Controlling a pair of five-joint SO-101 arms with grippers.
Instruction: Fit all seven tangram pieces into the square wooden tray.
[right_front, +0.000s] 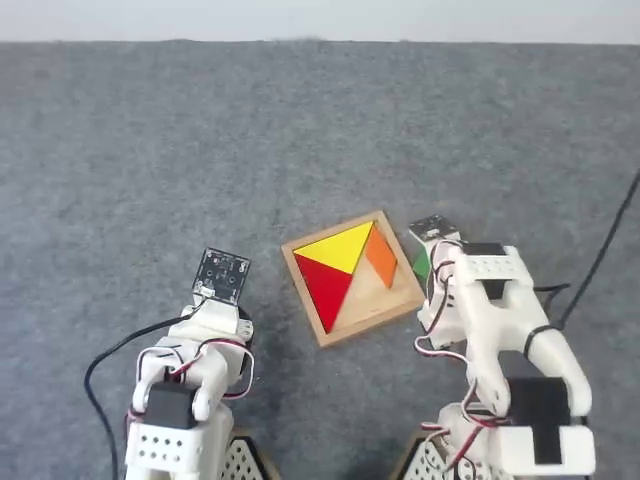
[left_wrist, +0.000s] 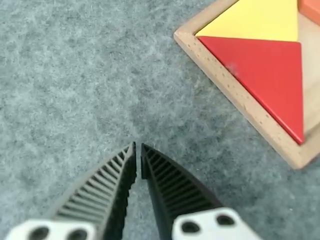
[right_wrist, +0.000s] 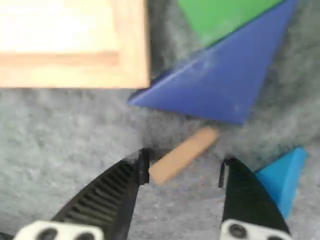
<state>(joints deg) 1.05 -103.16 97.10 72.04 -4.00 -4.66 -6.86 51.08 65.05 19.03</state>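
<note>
Your right gripper – fingers spread around tan piece on carpet, near tray corner. Your left gripper clenched, empty, beside tray. Yellow triangle, red triangle, orange piece in tray.

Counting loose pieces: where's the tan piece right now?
In the right wrist view, the tan piece lies on the carpet within the open right end effector, beside the dark blue triangle.

The left arm sits folded at the near left, and the left hand points down at the tabletop with its two ribbed fingers drawn together, tips almost touching. The right arm stands at the near right, stretched toward the far side. The right hand is spread wide, fingers well apart, low over the tabletop.
</note>
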